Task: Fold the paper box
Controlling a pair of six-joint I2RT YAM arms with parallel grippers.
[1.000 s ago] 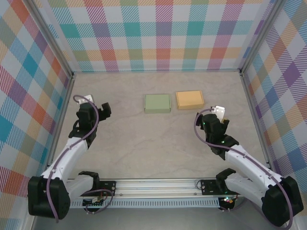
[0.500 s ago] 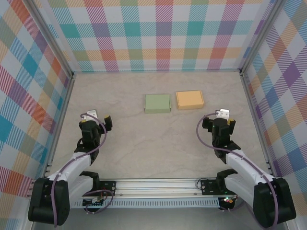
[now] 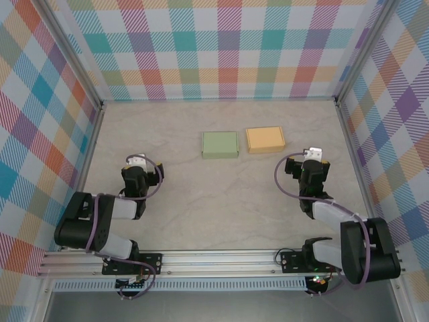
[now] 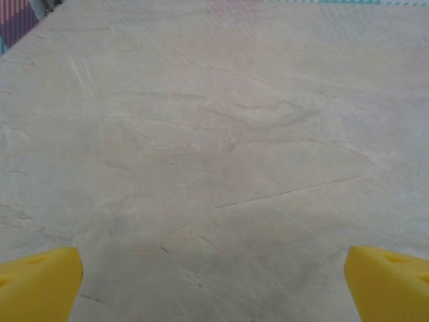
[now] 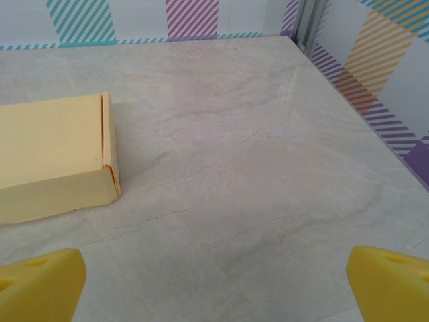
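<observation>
Item: paper boxes, two. The green box lay at 12 o'clock of the table centre and the yellow-orange box just beside it at 1 o'clock, both flat with lids down, the yellow-orange one close to the right gripper. The left gripper at 9 o'clock and the right gripper at 3 o'clock stood spread to their widest, with nothing between the yellow fingertips. Step judged as idle, either before approach or after finishing, since both boxes looked closed. Any next move by the right gripper called for a short reach forward and left to a box edge — one gripper pinning, the other creasing.
</observation>
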